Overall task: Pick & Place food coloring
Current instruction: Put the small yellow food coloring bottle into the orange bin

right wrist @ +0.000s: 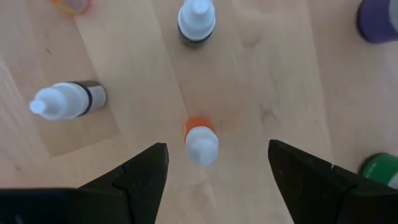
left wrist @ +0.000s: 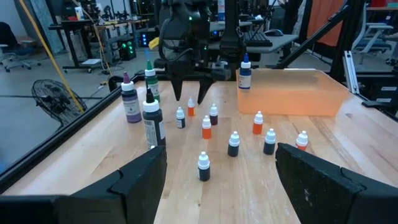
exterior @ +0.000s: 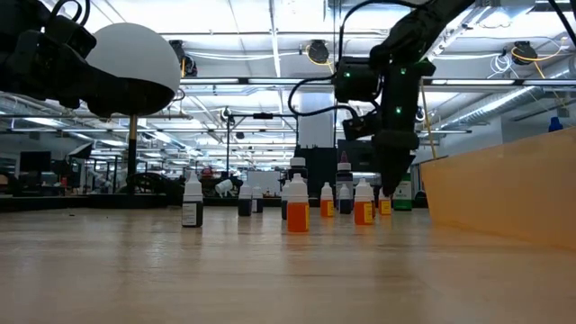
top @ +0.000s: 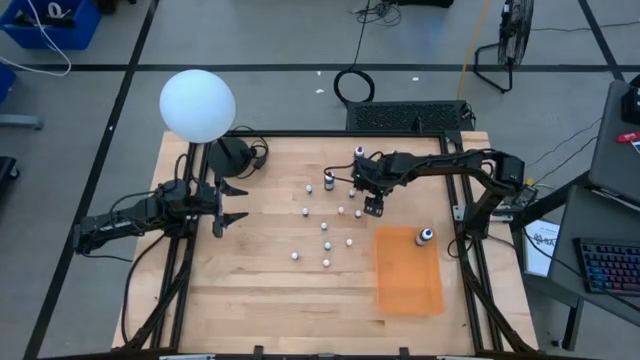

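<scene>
The right gripper (top: 374, 208) hangs low over the cluster of food coloring bottles (top: 327, 225) in the middle of the counter (top: 240, 290), fingers spread wide and pointing straight down, nothing between them. From its wrist camera, one small orange bottle with a white cap (right wrist: 201, 139) sits squarely in the gap between the two fingers (right wrist: 144, 174). That looks like the pick it's lined up for, and the wide spread makes sense, giving room to drop past the cap before closing.

Take the orange bin (top: 407, 270) as the landmark. One blue-topped bottle (top: 425, 237) stands in the bin's far corner. My read is that this is the drop zone, with one bottle delivered. The rest of the bottles are scattered on bare wood beside the bin, on the side toward the left arm, the taller purple-top (left wrist: 130, 99) and green-top (left wrist: 150, 78) ones farthest from it.

The left gripper (top: 226, 206) waits well apart from the bin, across the cluster, fingers open and empty, aimed in at the bottles. It appears to be parked clear of the right arm's work.

Labels? The taller dark bottle (left wrist: 152, 121) carries a pale label, but the print is too small to read. No brand legible anywhere.
</scene>
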`<state>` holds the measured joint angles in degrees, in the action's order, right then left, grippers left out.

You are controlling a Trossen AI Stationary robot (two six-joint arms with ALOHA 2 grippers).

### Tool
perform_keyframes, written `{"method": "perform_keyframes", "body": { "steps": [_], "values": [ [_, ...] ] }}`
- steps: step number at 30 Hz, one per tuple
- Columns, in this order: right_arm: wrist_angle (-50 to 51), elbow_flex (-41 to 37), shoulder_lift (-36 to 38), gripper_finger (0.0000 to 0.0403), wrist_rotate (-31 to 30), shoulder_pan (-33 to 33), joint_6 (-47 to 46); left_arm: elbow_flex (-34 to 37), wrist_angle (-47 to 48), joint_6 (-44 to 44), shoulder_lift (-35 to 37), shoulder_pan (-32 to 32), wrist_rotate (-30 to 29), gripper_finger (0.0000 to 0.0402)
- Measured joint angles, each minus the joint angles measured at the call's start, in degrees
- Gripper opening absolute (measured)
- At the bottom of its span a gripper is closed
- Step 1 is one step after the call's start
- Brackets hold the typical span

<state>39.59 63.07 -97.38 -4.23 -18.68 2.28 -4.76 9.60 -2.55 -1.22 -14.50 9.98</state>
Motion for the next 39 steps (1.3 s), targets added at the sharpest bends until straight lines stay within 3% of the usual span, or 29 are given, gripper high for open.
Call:
{"method": "perform_keyframes", "body": {
  "steps": [16,29,39],
  "values": [
    [-1.5,-0.5,0.0,0.0250,-0.1,-1.8,-0.1,0.0,0.0,0.0,0.0,0.0,0.0,0.0299],
    [-1.9,-0.5,0.0,0.0182,0.0,-1.9,-0.1,0.0,0.0,0.0,0.0,0.0,0.0,0.0299],
    [-1.8,-0.5,0.1,0.0082,0.2,-1.8,-0.1,0.0,0.0,0.0,0.0,0.0,0.0,0.0299]
  ]
}}
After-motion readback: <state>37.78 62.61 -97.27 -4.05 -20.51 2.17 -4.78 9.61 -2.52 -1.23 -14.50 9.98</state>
